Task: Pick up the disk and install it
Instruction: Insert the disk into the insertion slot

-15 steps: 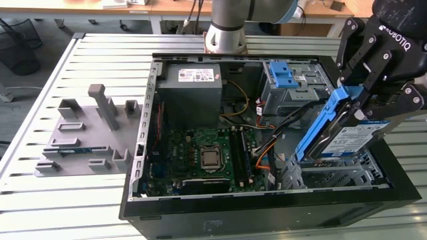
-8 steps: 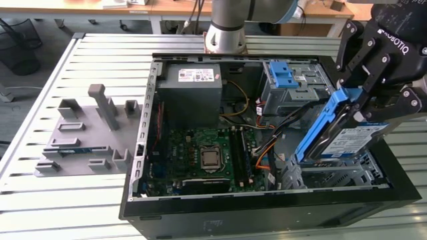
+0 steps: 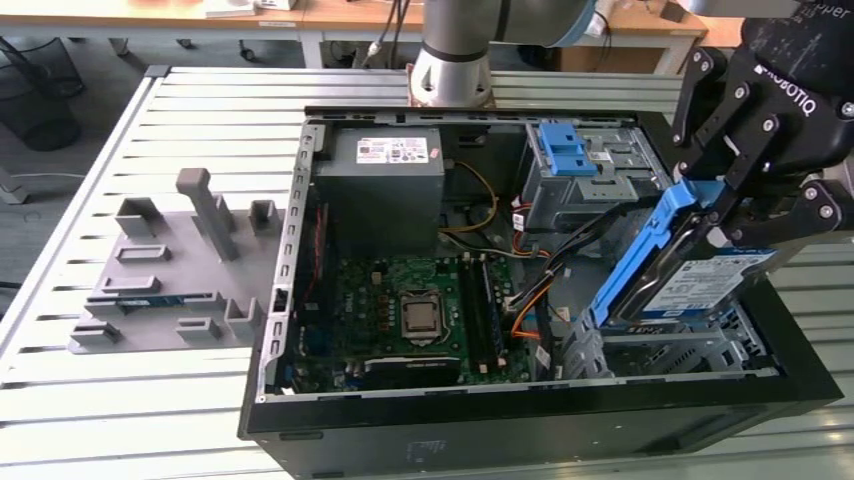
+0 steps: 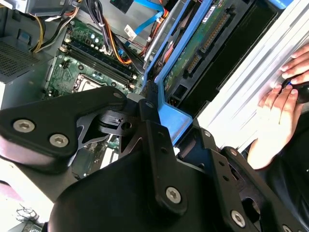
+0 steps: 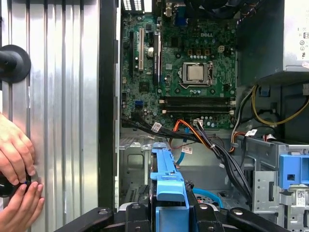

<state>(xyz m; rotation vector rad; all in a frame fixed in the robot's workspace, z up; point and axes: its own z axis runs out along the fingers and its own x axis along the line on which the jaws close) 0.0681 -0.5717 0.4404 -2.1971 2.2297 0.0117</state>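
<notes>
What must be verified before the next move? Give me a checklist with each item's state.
1. Grip: gripper shut on the disk: ok.
2. Disk seated: tilted above the drive cage, not in it: not ok.
3. Cables clear of the cage: cannot tell.
4. Person's hands away: resting on the table beside the case: not ok.

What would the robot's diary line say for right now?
gripper: shut on silver hard disk in blue plastic frame | disk: tilted over metal drive cage of open black computer case | install: not yet done
</notes>
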